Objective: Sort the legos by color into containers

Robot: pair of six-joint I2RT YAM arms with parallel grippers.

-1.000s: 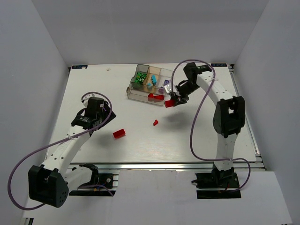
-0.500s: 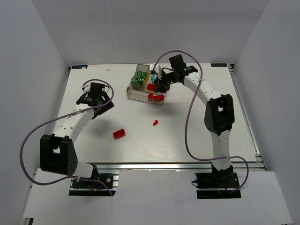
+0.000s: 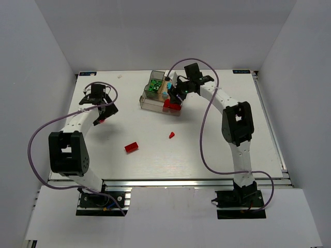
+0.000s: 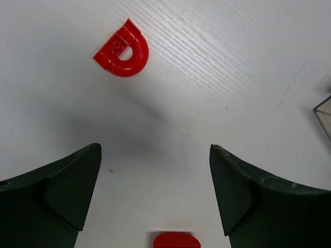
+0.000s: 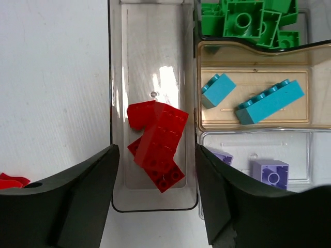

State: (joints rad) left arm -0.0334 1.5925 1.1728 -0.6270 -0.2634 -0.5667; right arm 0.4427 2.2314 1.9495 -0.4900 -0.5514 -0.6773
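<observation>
Right wrist: red legos (image 5: 158,144) in tray (image 5: 152,51) (jaws apart).

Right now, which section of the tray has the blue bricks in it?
The tan-tinted middle section, holding two blue bricks. Its neighbours hold green bricks and purple bricks; the long clear section holds red bricks.

Right tool (image 5: 155,152) over tray (image 5: 110,77), red brick (image 5: 160,137) released inside, left tool (image 4: 155,175) swung left
</observation>
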